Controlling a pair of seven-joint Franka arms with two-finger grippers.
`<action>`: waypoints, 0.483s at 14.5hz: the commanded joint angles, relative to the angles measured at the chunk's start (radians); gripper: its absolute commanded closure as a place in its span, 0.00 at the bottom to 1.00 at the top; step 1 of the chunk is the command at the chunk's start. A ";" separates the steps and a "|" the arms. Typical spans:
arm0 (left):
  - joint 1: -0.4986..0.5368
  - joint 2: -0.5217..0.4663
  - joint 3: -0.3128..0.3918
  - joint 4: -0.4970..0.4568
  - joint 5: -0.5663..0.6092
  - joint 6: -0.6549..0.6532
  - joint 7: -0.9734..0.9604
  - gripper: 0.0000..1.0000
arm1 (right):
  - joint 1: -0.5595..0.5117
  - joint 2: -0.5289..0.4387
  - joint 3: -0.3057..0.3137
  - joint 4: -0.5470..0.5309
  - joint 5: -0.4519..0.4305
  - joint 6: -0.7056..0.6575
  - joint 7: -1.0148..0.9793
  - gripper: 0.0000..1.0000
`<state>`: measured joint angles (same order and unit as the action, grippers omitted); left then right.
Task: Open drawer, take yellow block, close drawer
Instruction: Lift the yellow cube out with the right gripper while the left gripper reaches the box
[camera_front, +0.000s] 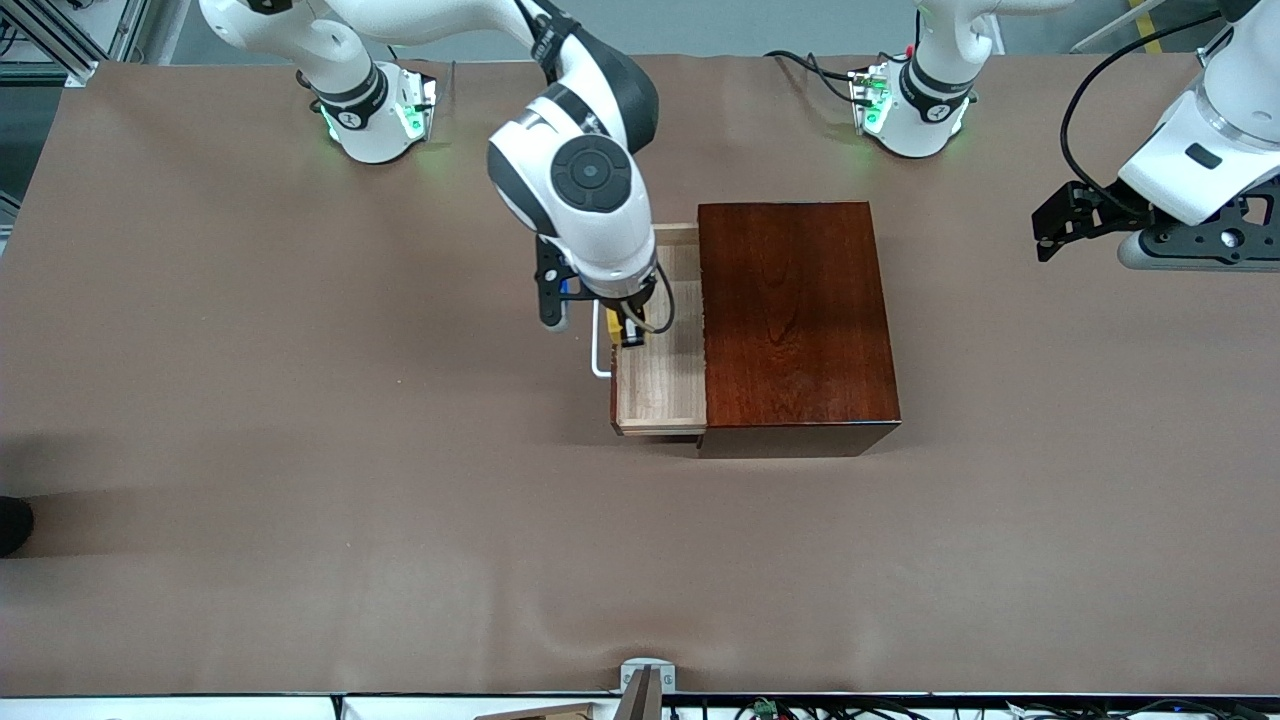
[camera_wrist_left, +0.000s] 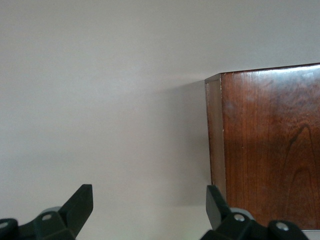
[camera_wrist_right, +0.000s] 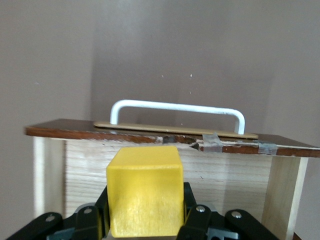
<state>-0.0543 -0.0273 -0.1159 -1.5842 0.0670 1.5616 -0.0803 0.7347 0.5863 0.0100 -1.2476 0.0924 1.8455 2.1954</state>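
right tool (camera_wrist_right: 145, 220) over the open pale light-wood drawer (camera_front: 665, 385) at frame centre, fingers (camera_wrist_right: 192, 225) pinching the small bright-yellow cube (camera_wrist_right: 145, 197) between them, just inside its white u-shaped bar handle (camera_wrist_right: 177, 107). glossy dark reddish-brown wooden box (camera_front: 795, 320) on brown counter (camera_front: 300, 450). left tool (camera_wrist_left: 145, 212) waits spread at upper right of frame, over the counter.

The right arm's white wrist is covering most of the right claw (camera_front: 628, 330) in the front view, so only a sliver of the yellow block (camera_front: 612, 322) is showing beside it. That wrist is also hiding part of the drawer (camera_front: 665, 390) and the upper run of its white handle (camera_front: 598, 350). In the right wrist view the frame edge is just below the block's underside. The left claw (camera_front: 1050, 225) is running off the front view's edge, along with the wooden box (camera_wrist_left: 270, 150) in the left wrist view.
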 joint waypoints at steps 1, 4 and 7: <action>0.014 -0.020 -0.004 -0.011 -0.024 -0.014 0.001 0.00 | -0.035 -0.010 0.019 0.025 -0.002 -0.032 -0.032 0.95; 0.013 -0.017 -0.004 -0.005 -0.024 -0.009 0.001 0.00 | -0.054 -0.026 0.018 0.025 0.004 -0.040 -0.097 0.98; 0.008 -0.011 -0.010 0.009 -0.024 -0.011 -0.003 0.00 | -0.101 -0.074 0.018 0.025 0.007 -0.133 -0.251 0.98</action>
<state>-0.0533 -0.0273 -0.1162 -1.5832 0.0670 1.5587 -0.0806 0.6801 0.5637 0.0103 -1.2128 0.0932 1.7751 2.0398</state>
